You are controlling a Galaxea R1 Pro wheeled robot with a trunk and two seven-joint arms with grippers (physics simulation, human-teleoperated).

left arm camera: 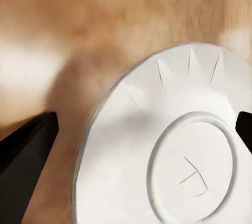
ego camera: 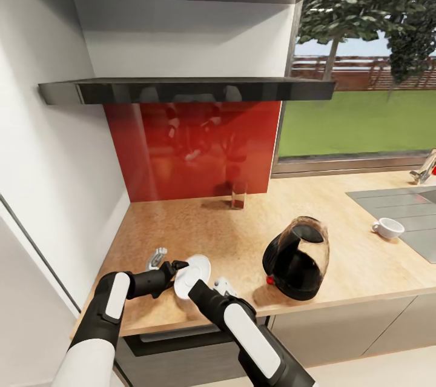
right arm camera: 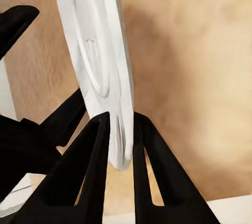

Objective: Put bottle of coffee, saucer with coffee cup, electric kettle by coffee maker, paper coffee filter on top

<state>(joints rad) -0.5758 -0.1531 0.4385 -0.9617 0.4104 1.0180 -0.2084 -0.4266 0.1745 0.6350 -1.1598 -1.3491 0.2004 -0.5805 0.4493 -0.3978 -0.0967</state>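
The white saucer (ego camera: 195,274) stands tilted on its edge just above the wooden countertop (ego camera: 230,229) near its front left. My right gripper (right arm camera: 122,116) is shut on the saucer's (right arm camera: 100,50) rim, coming from below (ego camera: 192,286). My left gripper (ego camera: 178,269) is open, and its black fingers (left arm camera: 26,153) stand either side of the saucer's (left arm camera: 178,145) underside without pinching it. A white coffee cup (ego camera: 387,228) sits on the wooden counter beside the sink's drainboard at the right. A black and clear-glass pot (ego camera: 297,258) with a red button stands at the counter's front. A small bottle (ego camera: 238,194) rests against the red backsplash.
A dark shelf (ego camera: 188,90) hangs over the red backsplash (ego camera: 194,151). The sink (ego camera: 412,217) and tap lie at the right below the window. The small grey-white piece left of the saucer and the white one (ego camera: 224,284) at my right gripper are parts of my arms. A white wall bounds the left.
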